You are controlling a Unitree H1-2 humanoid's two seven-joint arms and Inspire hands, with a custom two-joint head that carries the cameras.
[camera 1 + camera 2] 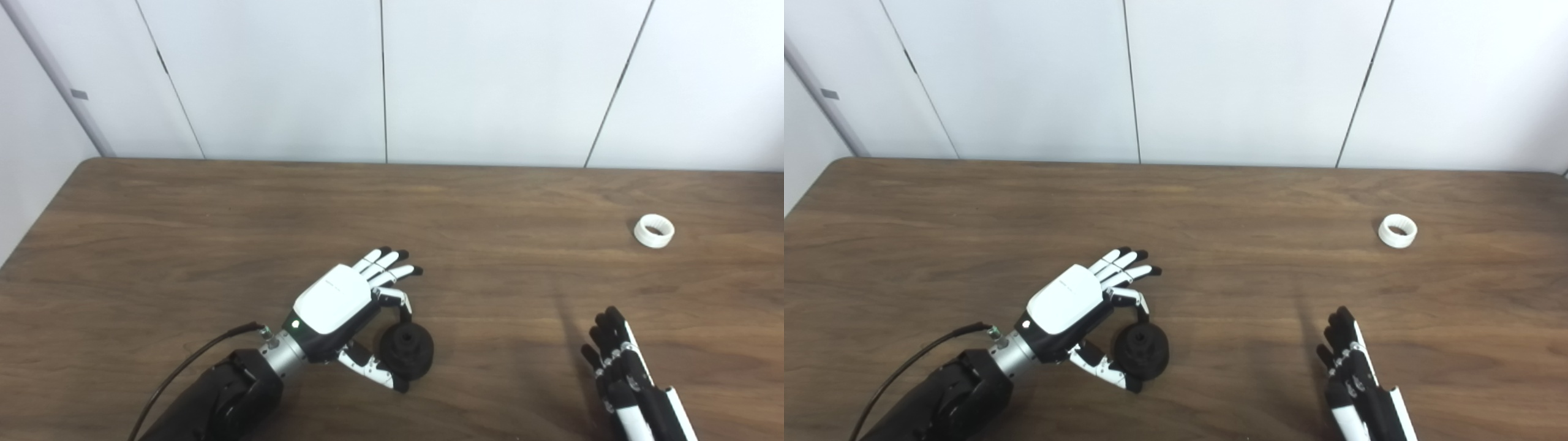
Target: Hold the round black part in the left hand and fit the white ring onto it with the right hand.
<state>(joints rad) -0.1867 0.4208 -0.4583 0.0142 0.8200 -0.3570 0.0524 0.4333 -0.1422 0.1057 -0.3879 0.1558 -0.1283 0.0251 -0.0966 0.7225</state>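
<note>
A brown wood-grain table [184, 233] fills the lower part of both head views, backed by a wall of white panels [490, 79]. The left hand [343, 306] reaches in from the near left edge of the table, its white back facing up and its arm trailing a thin black cable [184, 367]. Its index finger curls down onto the top of the round black part [406, 350], and its thumb lies against the part's near side, so the part is pinched between them while the other fingers stretch out straight toward the far edge. Whether the part rests on the table or is raised a little off it cannot be told. The part sits a little left of the middle of the table and toward the near edge, with a raised hub showing on its upper face. The right hand [625, 373] comes in at the near right corner, fingers straight and close together, pointing toward the far edge, holding nothing; its dark palm side faces the camera. The white ring [654, 231] lies flat on the table toward the right edge, nearer the far edge than the near edge, well apart from both hands.
</note>
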